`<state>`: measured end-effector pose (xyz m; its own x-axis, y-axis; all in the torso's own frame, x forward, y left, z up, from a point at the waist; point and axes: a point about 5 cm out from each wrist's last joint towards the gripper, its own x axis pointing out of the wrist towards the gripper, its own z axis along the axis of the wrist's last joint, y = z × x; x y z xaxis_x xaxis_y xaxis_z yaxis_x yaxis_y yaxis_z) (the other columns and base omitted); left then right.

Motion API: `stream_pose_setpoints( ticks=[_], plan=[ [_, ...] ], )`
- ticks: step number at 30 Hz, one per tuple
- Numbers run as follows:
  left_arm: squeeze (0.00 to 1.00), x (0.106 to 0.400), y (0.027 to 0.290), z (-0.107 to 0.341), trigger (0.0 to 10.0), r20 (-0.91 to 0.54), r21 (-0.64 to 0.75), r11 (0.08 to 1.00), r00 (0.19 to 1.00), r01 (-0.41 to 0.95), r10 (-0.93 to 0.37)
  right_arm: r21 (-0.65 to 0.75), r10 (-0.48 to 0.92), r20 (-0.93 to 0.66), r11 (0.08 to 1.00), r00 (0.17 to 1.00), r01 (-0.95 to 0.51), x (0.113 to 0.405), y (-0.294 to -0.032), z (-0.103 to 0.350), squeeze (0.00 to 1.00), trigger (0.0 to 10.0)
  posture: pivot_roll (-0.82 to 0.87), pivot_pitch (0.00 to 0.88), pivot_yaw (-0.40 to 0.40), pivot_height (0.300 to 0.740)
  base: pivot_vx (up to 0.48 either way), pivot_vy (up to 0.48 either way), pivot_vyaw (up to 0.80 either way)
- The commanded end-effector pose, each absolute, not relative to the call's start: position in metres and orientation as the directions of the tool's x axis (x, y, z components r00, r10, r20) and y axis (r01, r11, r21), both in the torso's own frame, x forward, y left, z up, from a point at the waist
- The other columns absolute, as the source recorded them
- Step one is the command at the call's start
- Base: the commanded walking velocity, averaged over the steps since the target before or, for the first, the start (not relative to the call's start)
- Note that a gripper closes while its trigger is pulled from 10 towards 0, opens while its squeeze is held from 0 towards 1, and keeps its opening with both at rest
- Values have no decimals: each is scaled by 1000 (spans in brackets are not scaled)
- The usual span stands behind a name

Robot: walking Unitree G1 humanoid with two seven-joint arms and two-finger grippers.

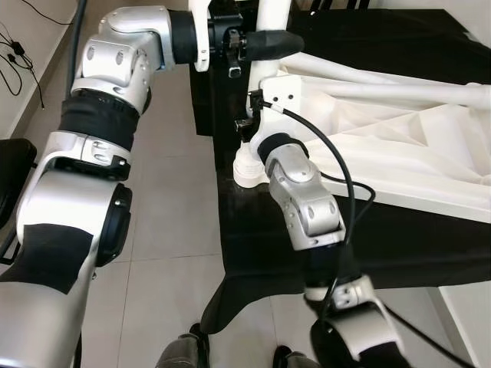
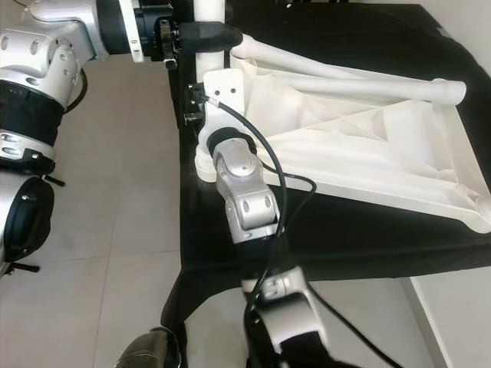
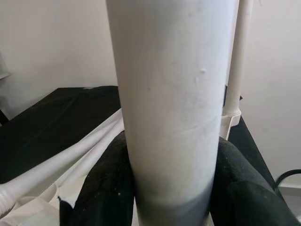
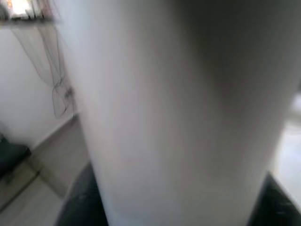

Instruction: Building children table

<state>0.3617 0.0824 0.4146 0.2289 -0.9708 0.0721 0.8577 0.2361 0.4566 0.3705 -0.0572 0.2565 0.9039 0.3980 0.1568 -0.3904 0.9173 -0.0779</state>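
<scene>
Upturned white children table (image 2: 368,146) lies on black-draped worktop (image 2: 368,230). Upright leg (image 1: 275,15) at its 9 o'clock corner: left gripper (image 1: 265,44) fingers clamp it; right gripper (image 2: 201,115) fingers closed around it lower down.

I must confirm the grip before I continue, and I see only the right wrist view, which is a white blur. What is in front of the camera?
Observer: An upright white table leg, standing at the corner of the upside-down white table top.
Operator: Where is the left gripper?
Observer: The left gripper clamps the leg higher up, one black finger on each side.
Operator: What is under the table?
Observer: A black cloth on the work surface.
</scene>
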Motion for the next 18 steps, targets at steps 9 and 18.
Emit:
stream_pose_setpoints(
  ticks=[9,18],
  plan=[
    [0,354,65,417,0,15,502,138,151,854,-988,-278,741,105,662,663,-696,384,-70,274,1000,10000,-51,252,-41,740,0,0,0],
    [0,352,64,418,0,10,498,125,138,858,-990,-261,917,39,392,396,-882,385,-65,286,0,7412,-41,251,-31,740,0,0,0]
  ],
)
